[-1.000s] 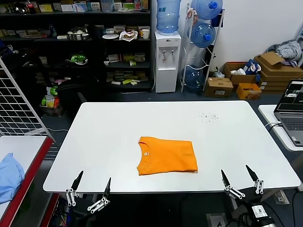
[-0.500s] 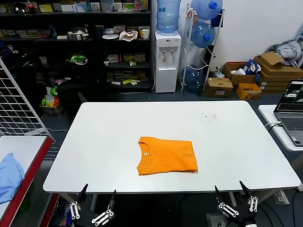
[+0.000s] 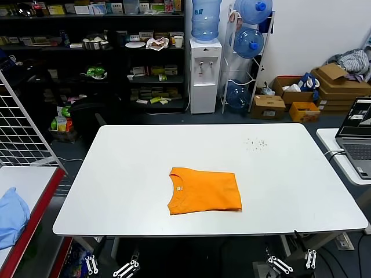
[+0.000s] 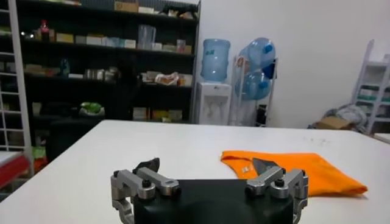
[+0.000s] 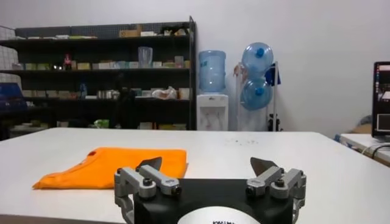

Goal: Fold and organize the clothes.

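Here, a folded orange T-shirt (image 3: 204, 190) lies alone on the white table (image 3: 139, 174), both grippers low at the near edge.

At the far left a light blue cloth (image 3: 10, 217) rests on a side table. The left gripper (image 3: 111, 263) sits below the table's near edge, jaws spread wide and holding nothing. The shirt lies flat near the table's middle, collar toward the left. The right gripper (image 3: 290, 259) also hangs below the near edge, jaws wide apart and empty. A laptop (image 3: 358, 136) stands at the far right.
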